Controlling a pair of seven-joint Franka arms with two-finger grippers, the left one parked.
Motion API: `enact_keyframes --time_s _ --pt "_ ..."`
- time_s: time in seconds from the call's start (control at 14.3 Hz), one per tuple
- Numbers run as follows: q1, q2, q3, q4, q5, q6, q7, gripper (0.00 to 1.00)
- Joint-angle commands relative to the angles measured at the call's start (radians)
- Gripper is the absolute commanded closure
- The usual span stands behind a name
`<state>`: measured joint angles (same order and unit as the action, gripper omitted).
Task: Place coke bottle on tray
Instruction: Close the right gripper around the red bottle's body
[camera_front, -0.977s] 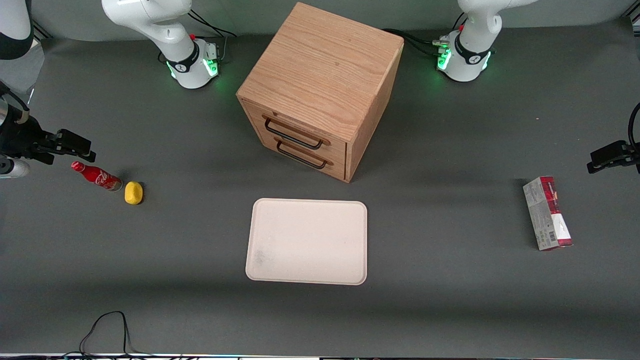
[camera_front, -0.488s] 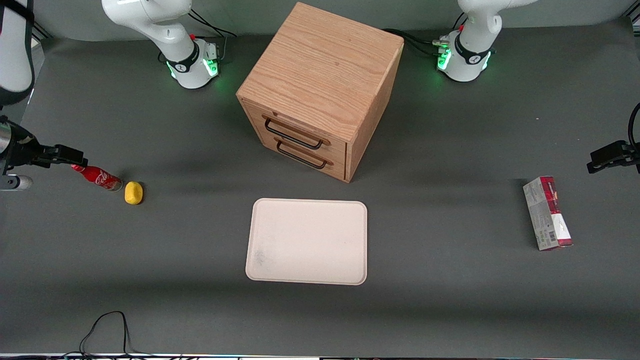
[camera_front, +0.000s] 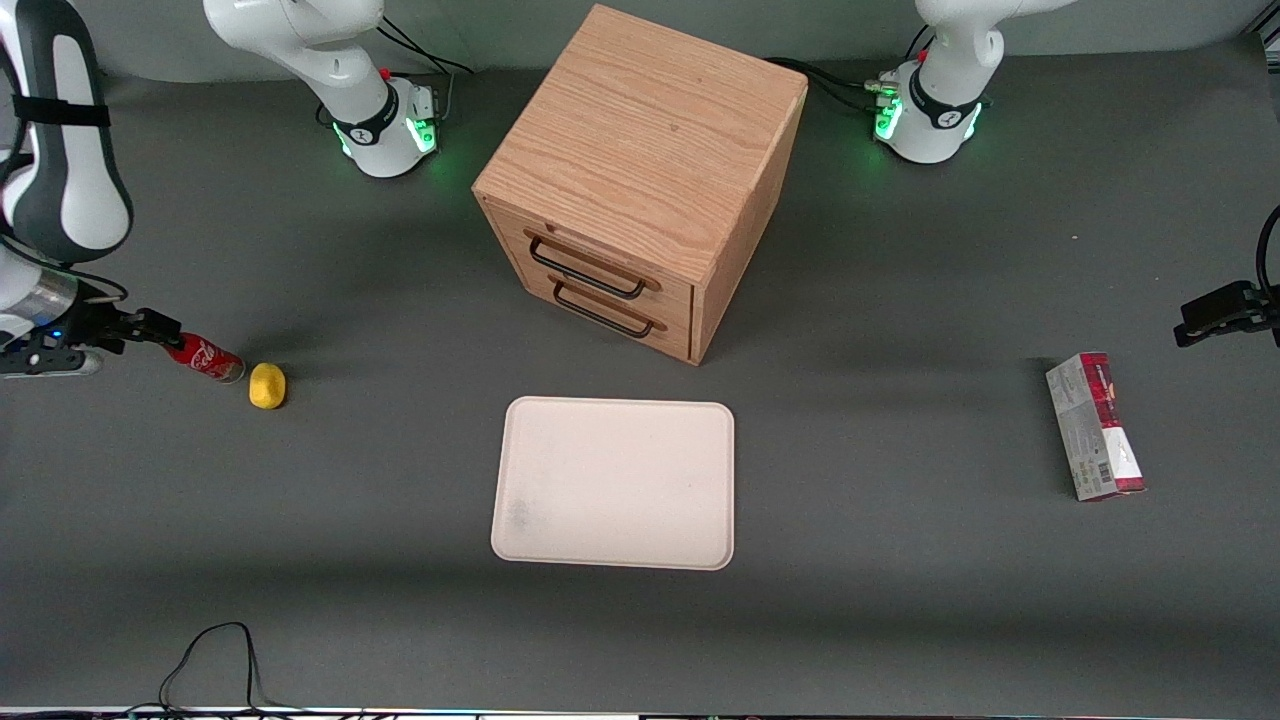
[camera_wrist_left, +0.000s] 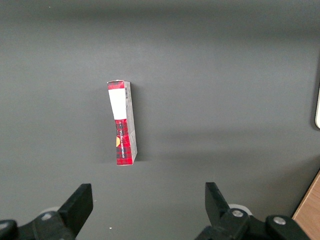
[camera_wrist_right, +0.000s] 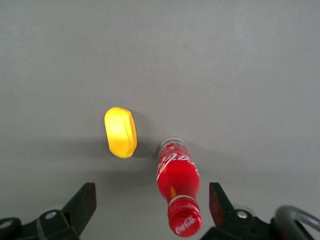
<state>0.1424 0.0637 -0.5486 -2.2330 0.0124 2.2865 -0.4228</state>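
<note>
Spread wide, my gripper (camera_wrist_right: 152, 206) hovers well above the cap end of the coke bottle (camera_wrist_right: 178, 186) lying on the mat beside a yellow lump (camera_wrist_right: 120, 132), well apart from the tray (camera_front: 615, 482) with bare mat between

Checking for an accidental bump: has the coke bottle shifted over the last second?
No. The coke bottle lies in the same spot beside the yellow lump; only the open pincer has come down toward its cap.

coke bottle (camera_front: 205, 357) cap end hidden under the gripper (camera_front: 150, 325) at front view's left edge, tray (camera_wrist_left: 318, 106) cut to a sliver in the left wrist view
</note>
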Motion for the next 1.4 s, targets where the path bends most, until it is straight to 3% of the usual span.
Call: enact_keyframes --time_s 0.0,0.14,0.77,1.05,1.33 --pt "-0.018 0.014 -0.004 -0.014 0.07 0.024 -0.092 0.0" --pt "-0.029 0.027 -0.017 -0.026 0.129 0.025 -0.154 0.0" --pt "-0.03 0.053 -0.027 -0.073 0.123 0.099 -0.166 0.01" --pt "-0.03 0.056 -0.028 -0.073 0.118 0.1 -0.166 0.19" --pt "-0.03 0.056 -0.03 -0.07 0.064 0.1 -0.165 0.27"
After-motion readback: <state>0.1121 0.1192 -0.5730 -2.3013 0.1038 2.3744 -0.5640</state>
